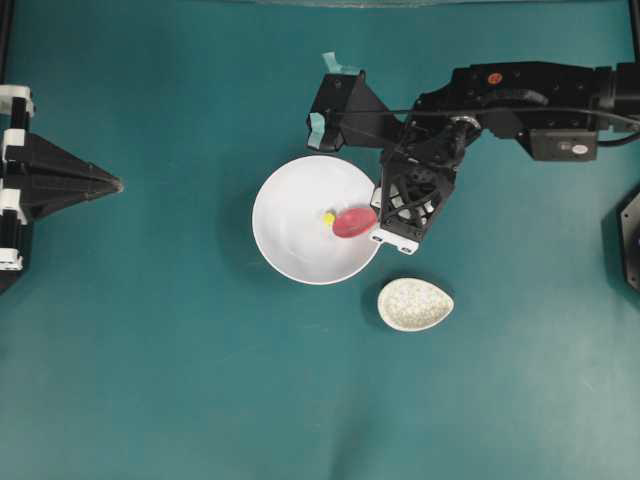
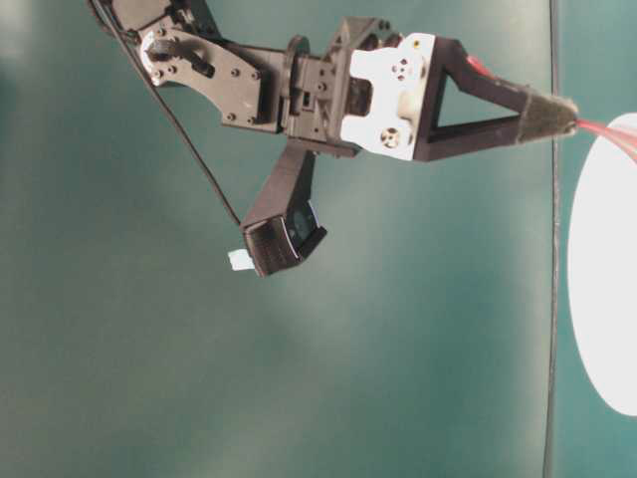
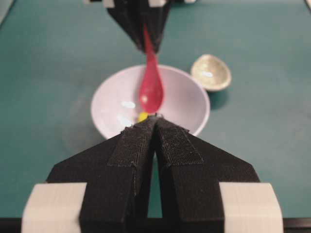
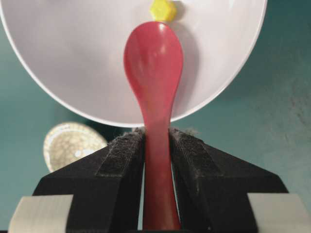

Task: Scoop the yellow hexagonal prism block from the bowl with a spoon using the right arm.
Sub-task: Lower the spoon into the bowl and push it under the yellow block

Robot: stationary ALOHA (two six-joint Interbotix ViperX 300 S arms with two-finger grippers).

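I clamp my right gripper (image 4: 156,145) on the short straight handle of the glossy pinkish-red soup spoon (image 4: 153,63), pads pressing both sides so the oval scoop reaches out over the large round white bowl (image 4: 73,58) without twisting. Its tip sits just short of the tiny bright yellow hexagonal block (image 4: 163,9), which lies inside the bowl near the middle, far smaller than the scoop. My left gripper (image 3: 156,121) rests closed, well apart to the left.

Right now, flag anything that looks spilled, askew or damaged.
Nothing stands out. The bowl sits upright, the yellow block lies inside it, and the right claw holds the spoon straight.
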